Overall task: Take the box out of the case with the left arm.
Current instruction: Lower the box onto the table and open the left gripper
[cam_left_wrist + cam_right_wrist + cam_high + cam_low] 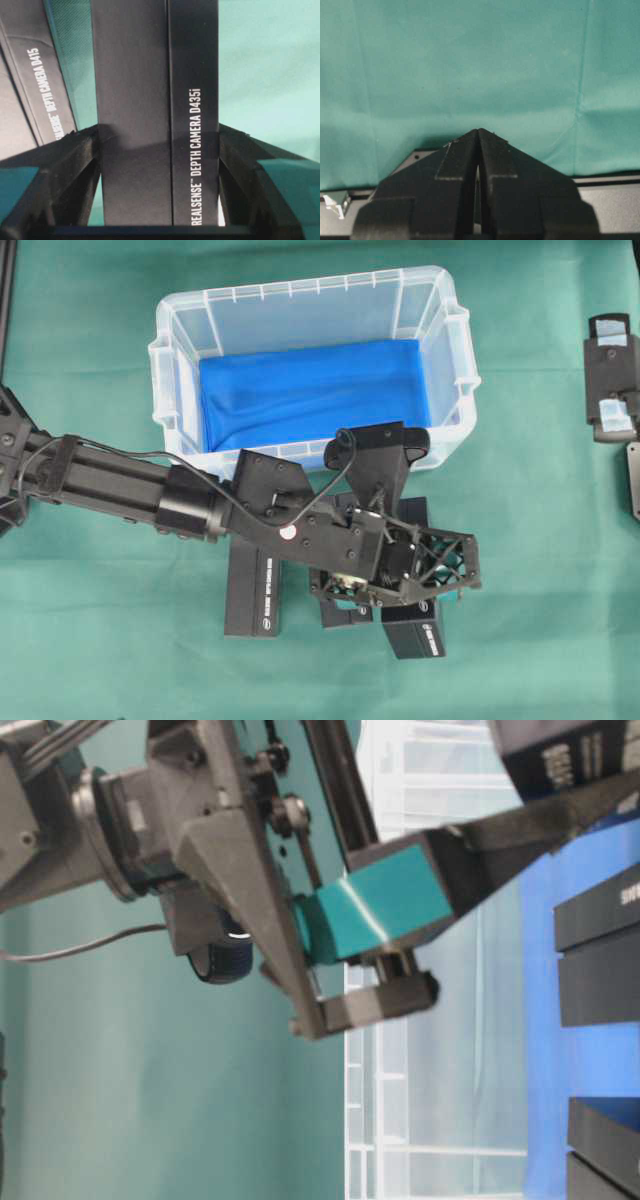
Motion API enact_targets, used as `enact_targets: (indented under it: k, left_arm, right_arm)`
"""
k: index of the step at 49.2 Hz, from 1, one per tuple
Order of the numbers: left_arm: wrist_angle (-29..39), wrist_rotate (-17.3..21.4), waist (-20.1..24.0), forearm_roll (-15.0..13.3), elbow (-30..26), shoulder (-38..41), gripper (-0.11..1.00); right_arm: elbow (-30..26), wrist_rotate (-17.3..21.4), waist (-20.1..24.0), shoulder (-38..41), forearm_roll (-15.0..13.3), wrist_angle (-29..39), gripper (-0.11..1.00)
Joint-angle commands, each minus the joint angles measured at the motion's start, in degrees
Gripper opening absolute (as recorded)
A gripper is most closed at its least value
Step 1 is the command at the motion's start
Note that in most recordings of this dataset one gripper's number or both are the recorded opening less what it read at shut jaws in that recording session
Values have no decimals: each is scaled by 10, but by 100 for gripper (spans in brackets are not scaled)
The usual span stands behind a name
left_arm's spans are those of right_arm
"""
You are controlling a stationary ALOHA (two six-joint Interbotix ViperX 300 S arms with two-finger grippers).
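The case (440,310) is a clear plastic bin with blue cloth lining its floor, and no box shows inside it. My left gripper (440,562) hangs over the green table in front of the case, outside its near wall. In the left wrist view the left gripper (158,131) is shut on a black box (130,90) with white lettering, its fingertips flush against both long sides. One end of that box (418,632) pokes out below the gripper. A teal finger pad (385,910) shows in the table-level view. My right gripper (478,134) is shut on nothing over bare cloth.
Other black boxes lie on the table under and beside the left gripper: one at the left (255,590), one in the middle (345,608). The right arm (610,375) is parked at the right edge.
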Motion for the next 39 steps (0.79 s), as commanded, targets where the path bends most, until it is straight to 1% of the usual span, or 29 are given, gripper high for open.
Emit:
enact_targets:
  k: [1,5,7,8,14,26,39]
  left_arm:
    - [-3,1,-1,0,-4,-21,68]
    - [-3,3,-2,0,-4,-21,88]
    - [-4,4,-2,1,-4,-21,95]
    - [-4,5,-2,0,-4,-21,96]
    - [-4,11,-2,0,-3,-22,94]
    - [-4,12,0,0,-6,-23,95]
    - [4,13,3,0,-20,-48,94]
  right_arm:
    - [-5,1,-1,-2,-1,-2,0]
    - [-5,1,0,-2,-1,-3,0]
    - [-5,1,0,-2,-1,-3,0]
    - [-4,1,0,-2,-1,-3,0]
    - [-4,0,0,-2,-1,-2,0]
    - [-4,0,0,-2,-1,-2,0]
    - [-5,0,0,-2,-1,-1,0]
